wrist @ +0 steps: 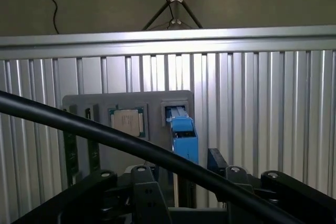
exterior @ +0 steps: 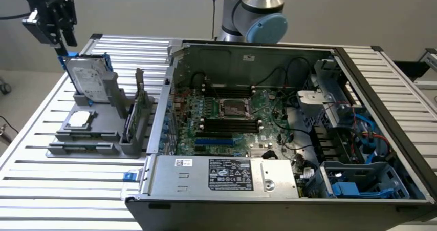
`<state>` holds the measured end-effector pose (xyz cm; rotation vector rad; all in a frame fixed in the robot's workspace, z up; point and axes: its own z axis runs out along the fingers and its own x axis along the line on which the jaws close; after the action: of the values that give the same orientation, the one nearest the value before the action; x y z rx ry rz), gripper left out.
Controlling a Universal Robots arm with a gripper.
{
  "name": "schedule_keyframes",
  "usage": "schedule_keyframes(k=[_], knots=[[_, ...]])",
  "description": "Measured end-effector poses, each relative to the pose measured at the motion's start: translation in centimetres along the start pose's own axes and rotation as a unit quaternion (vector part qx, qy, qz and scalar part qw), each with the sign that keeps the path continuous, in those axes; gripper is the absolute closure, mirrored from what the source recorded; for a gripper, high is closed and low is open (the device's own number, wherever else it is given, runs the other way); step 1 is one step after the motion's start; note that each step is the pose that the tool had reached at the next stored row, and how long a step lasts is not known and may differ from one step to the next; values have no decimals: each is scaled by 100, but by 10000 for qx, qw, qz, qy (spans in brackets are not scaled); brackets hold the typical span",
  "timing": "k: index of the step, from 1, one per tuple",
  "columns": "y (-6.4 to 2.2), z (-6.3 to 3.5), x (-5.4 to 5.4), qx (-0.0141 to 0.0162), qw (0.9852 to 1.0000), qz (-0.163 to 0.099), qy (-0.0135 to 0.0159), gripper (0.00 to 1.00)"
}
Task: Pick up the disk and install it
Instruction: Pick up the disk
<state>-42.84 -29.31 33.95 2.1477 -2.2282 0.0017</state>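
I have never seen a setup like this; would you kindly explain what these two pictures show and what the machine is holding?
It is a robot arm with a gripper. One picture comes from a camera off the arm, the other from a camera on its wrist. On the slatted table stand an open computer case and a grey holder with a processor chip and the disk upright. The gripper hangs just above the disk, jaws apart, holding nothing.

Disk [exterior: 90, 82] upright in rack [exterior: 85, 148] on table [exterior: 48, 190], gripper [exterior: 63, 45] above it, computer case [exterior: 259, 57] at exterior view's right
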Motion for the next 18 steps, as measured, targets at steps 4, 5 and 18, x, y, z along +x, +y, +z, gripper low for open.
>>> schedule_keyframes(k=[4, 5, 18], knots=[[14, 74, -8, 2, 10000, -7, 0, 50], [15, 92, -11, 3, 10000, -9, 0, 50], [25, 327, -54, 7, 10000, -39, 1, 50]])
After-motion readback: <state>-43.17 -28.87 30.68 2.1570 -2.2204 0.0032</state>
